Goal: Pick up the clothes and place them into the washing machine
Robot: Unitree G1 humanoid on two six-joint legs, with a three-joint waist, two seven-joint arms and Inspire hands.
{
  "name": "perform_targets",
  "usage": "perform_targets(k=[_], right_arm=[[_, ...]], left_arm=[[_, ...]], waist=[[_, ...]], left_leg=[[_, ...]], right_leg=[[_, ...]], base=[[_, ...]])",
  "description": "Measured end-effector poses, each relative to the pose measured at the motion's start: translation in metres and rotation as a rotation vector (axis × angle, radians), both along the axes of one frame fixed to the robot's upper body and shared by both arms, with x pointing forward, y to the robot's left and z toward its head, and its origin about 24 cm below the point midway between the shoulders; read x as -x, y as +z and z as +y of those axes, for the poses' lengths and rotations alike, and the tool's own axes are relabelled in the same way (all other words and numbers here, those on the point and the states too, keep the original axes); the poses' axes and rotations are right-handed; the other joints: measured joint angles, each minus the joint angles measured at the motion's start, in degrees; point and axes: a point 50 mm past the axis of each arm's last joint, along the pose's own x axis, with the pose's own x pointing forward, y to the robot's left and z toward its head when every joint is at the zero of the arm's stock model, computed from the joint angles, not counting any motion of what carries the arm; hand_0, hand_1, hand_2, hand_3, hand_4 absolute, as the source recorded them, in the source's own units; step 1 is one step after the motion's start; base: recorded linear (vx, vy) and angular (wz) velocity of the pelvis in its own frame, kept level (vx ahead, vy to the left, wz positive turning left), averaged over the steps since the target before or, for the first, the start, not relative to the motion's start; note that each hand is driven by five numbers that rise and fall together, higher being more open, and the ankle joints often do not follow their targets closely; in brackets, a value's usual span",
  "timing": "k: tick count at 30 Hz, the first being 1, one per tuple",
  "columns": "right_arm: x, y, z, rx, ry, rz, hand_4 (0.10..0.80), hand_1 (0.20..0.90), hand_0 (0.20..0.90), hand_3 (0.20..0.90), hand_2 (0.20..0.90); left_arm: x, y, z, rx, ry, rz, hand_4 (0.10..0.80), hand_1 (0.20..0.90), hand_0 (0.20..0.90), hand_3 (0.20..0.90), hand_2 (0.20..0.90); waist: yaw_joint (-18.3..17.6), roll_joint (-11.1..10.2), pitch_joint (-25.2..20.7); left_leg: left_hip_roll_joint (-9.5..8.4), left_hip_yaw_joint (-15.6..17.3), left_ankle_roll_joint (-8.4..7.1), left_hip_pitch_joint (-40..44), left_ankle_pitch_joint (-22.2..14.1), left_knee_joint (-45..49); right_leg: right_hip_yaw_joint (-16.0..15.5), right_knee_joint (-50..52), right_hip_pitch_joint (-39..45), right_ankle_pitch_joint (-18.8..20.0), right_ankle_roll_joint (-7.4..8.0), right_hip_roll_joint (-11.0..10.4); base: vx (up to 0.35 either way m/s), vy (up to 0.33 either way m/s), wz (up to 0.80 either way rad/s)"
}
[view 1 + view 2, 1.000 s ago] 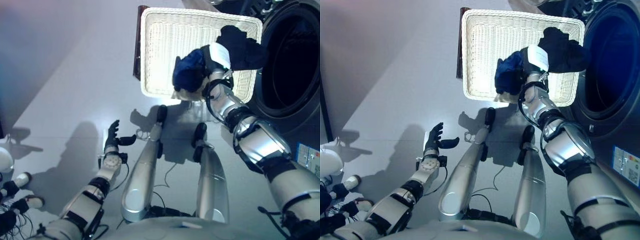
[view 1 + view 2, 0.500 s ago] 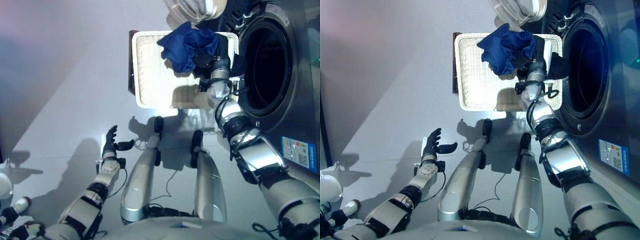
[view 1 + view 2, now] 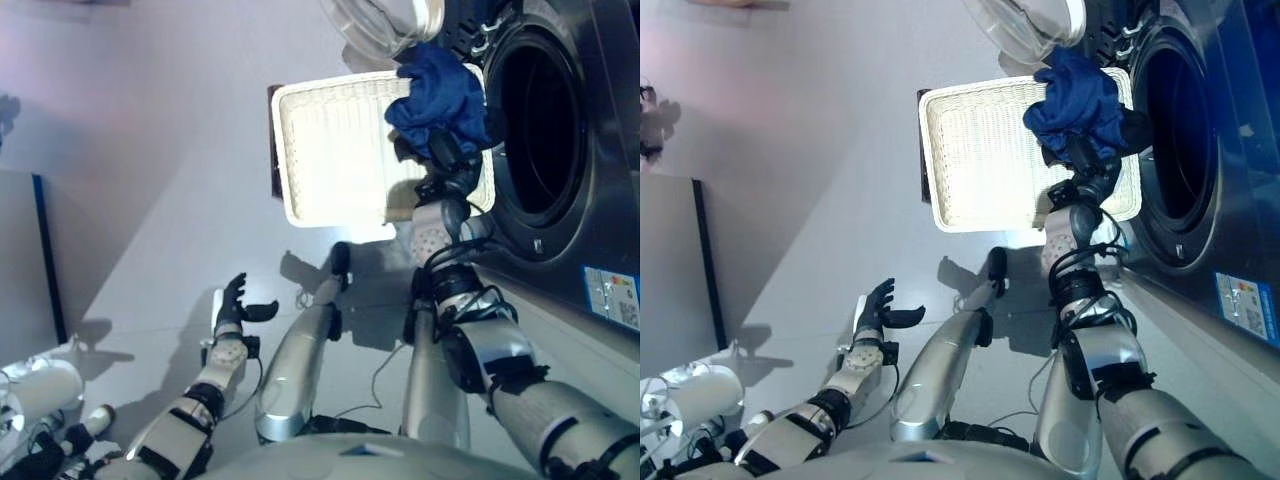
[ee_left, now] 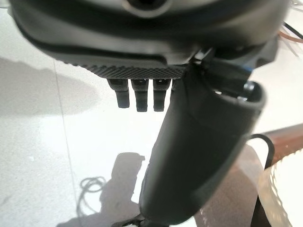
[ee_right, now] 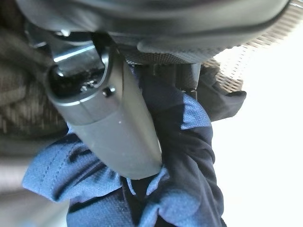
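Right eye view | right hand [image 3: 1087, 162] clutches blue garment [image 3: 1072, 100] | beside washing machine [image 3: 1200, 150]

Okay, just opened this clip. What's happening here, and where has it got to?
A humanoid robot is loading laundry. Its right hand is shut on a bunched blue garment, held up beside the open drum of the washing machine and above the white wicker basket on the floor. The garment is not yet inside the drum. A dark garment shows at the basket's edge near the machine. The left hand hangs open and empty, low over the floor, away from the basket.
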Motion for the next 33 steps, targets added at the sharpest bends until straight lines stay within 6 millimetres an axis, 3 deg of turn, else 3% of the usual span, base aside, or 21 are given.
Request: perform_targets(k=[5,9,12,17,24,28,33], right_arm=[[0.003,0.001,-0.013,-0.182,-0.103,-0.072,0.4,0.3,0.3,0.3,0.3],[0.001,0.014,-0.027,-0.315,-0.191,-0.146,0.4,0.3,0.3,0.3,0.3],[0.001,0.026,-0.041,-0.357,-0.262,-0.199,0.4,0.3,0.3,0.3,0.3],[-0.006,0.062,-0.052,-0.368,-0.298,-0.298,0.4,0.3,0.3,0.3,0.3],[-0.012,0.096,-0.066,-0.489,-0.33,-0.372,0.4,0.3,0.3,0.3,0.3],[-0.009,0.114,-0.095,-0.54,-0.404,-0.399,0.4,0.3,0.3,0.3,0.3],[0.015,0.17,-0.153,-0.48,-0.513,-0.53,0.4,0.3,0.3,0.3,0.3]], left_arm=[[0.0,-0.001,-0.011,0.034,-0.019,0.004,0.8,0.9,0.9,0.9,0.9],[-0.001,-0.001,-0.017,0.061,-0.015,-0.002,0.8,0.9,0.9,0.9,0.9],[-0.004,0.002,-0.019,0.068,-0.024,-0.022,0.8,0.9,0.9,0.9,0.9],[-0.017,0.01,-0.019,0.076,-0.021,-0.056,0.8,0.9,0.9,0.9,0.9],[-0.023,0.015,-0.019,0.075,-0.028,-0.078,0.8,0.9,0.9,0.9,0.9],[-0.02,0.013,-0.018,0.075,-0.028,-0.07,0.8,0.9,0.9,0.9,0.9],[-0.019,0.015,-0.018,0.082,-0.03,-0.092,0.8,0.9,0.9,0.9,0.9]], waist=[[0.2,0.4,-0.3],[-0.2,0.4,-0.3],[-0.4,0.4,-0.3],[-0.5,0.3,-0.1],[1.0,0.3,-0.1],[2.4,0.3,-0.1],[4.0,0.6,-0.3]], left_leg=[[-0.59,2.0,0.64,-1.2,-0.1,0.7],[-0.94,4.0,1.25,-5.1,-2.2,5.8],[-0.88,3.8,1.16,-7.6,-2.8,8.3],[-0.7,2.3,0.57,-17.2,-6.9,20.1],[-1.15,-0.1,0.26,-20.9,-7.1,21.8],[-1.58,-0.5,0.25,-22.3,-7.1,22.8],[-4.76,-1.6,0.24,-23.0,-5.8,21.3]], right_leg=[[2.4,1.8,-2.9,-0.2,0.32,0.2],[4.5,4.9,-6.8,-0.4,0.64,0.2],[4.6,6.7,-9.0,-0.5,0.55,0.2],[5.0,14.1,-16.5,-2.3,0.12,0.4],[5.9,15.4,-20.0,-2.1,-0.09,1.0],[5.9,15.8,-20.9,-2.1,-0.12,0.9],[6.3,19.3,-23.1,-3.6,0.34,-1.6]], base=[[-0.047,0.073,-0.19],[-0.088,0.006,-0.19],[-0.077,-0.046,0.05],[-0.024,-0.059,0.03],[0.021,0.001,-0.03],[0.043,-0.007,0.07],[0.075,0.031,0.31]])
